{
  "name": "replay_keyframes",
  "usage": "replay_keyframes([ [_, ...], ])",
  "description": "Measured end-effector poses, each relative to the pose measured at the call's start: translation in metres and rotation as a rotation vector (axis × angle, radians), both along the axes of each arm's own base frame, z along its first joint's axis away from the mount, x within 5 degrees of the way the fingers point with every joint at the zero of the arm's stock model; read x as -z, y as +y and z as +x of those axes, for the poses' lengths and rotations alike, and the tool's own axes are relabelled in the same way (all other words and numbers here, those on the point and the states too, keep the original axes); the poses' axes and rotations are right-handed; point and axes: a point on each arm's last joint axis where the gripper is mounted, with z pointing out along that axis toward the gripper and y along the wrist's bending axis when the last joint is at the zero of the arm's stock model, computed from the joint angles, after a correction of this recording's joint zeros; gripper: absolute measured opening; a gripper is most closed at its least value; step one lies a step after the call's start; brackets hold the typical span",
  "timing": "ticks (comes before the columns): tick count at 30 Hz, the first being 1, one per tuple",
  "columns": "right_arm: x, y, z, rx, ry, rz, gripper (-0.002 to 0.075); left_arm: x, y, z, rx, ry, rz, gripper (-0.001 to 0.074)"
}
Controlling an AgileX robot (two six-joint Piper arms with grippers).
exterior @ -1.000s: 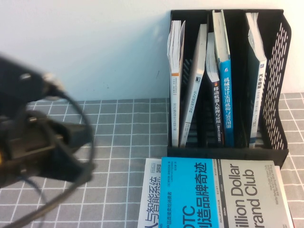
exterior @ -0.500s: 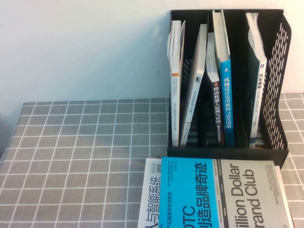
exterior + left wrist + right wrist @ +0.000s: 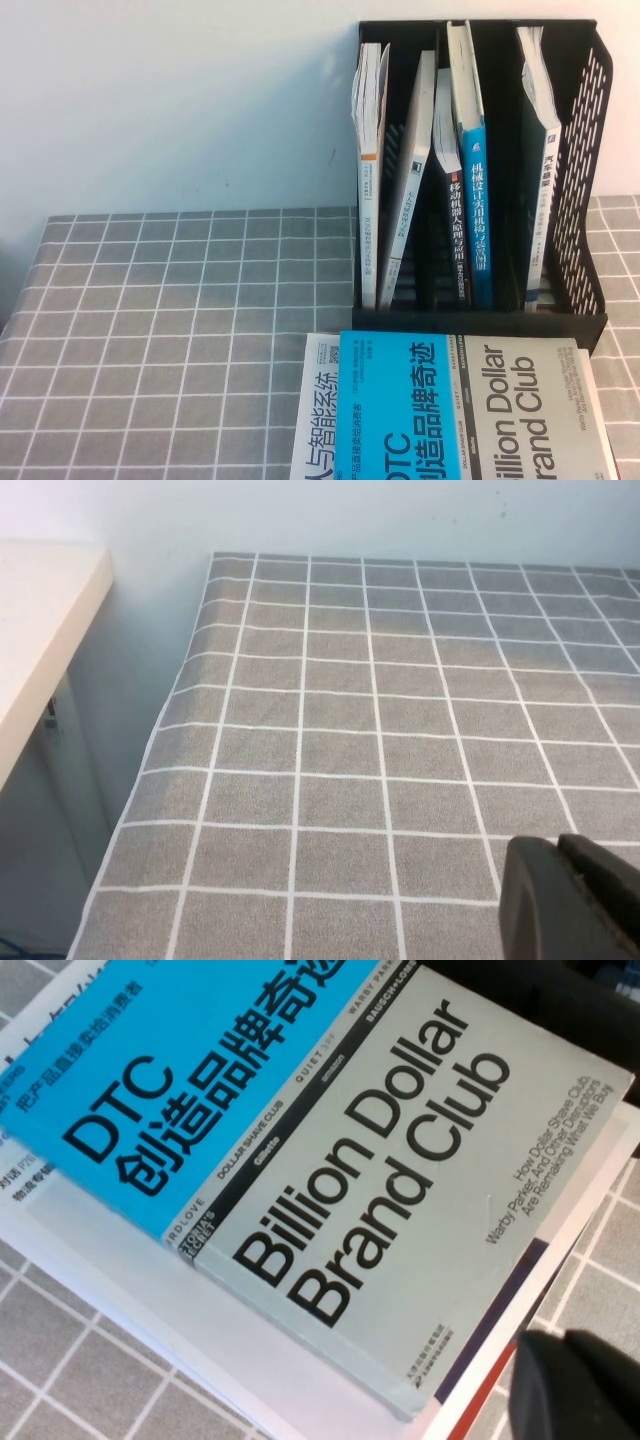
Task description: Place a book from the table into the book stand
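The black book stand [image 3: 598,150] stands at the back right of the grey checked table [image 3: 200,300], with several books upright in its compartments. No cover with a car axle drawing shows in any view. Neither arm is in the high view. My left gripper [image 3: 558,848] is shut and empty, hovering over bare cloth [image 3: 400,730] near the table's left edge. My right gripper [image 3: 565,1345] is shut and empty, just off the corner of the blue-and-white Dollar Club book [image 3: 380,1190].
The Dollar Club book [image 3: 470,410] lies in front of the stand on a white book with blue characters [image 3: 318,420]. A cream-coloured surface [image 3: 40,630] stands beside the table's left edge. A white wall is behind.
One second ago my left arm filled the left of the high view, blurred. It has since withdrawn out of that view. The books and the stand have not moved.
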Motion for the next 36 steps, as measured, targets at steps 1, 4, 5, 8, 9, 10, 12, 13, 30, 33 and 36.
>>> replay_keyframes([
  [1,0.000,0.000,0.000,-0.001,0.002,0.000,-0.0003,0.000,0.000,0.000,0.000,0.002,0.000,-0.0003],
  [4,0.000,0.000,0.000,0.000,0.001,0.000,-0.0003,0.000,0.000,0.000,0.000,0.005,0.000,-0.0003],
  [5,0.000,0.000,0.000,0.000,0.001,0.000,-0.0003,0.000,0.000,0.000,0.000,0.005,0.000,-0.0003],
  [8,0.000,0.000,0.000,0.000,0.001,0.000,-0.0003,0.000,0.000,0.000,0.000,0.007,0.000,-0.0003],
  [9,0.000,0.000,0.000,0.000,0.001,0.000,-0.0003,0.000,0.000,0.000,0.000,0.007,0.000,-0.0003],
  [10,0.000,0.000,0.000,0.000,0.001,0.000,-0.0003,0.000,0.000,0.000,0.000,0.007,0.000,-0.0003],
  [12,0.000,0.000,0.000,-0.001,0.002,0.000,-0.0003,0.000,0.000,0.000,0.000,0.009,0.000,-0.0003],
  [13,0.000,0.000,0.000,-0.001,0.004,-0.001,-0.0003,0.000,0.000,0.000,0.000,0.009,0.000,-0.0003],
  [30,0.013,-0.032,-0.046,0.131,-0.538,-0.019,-0.0003,0.000,0.000,0.000,0.000,0.011,-0.005,-0.0003],
  [33,0.047,-0.037,-0.057,0.201,-0.588,0.024,-0.0003,0.000,0.000,0.000,0.000,0.011,-0.005,-0.0003],
  [36,0.083,-0.041,-0.067,0.262,-0.590,0.067,-0.0003,0.000,0.000,0.000,0.000,0.011,-0.005,-0.0003],
])
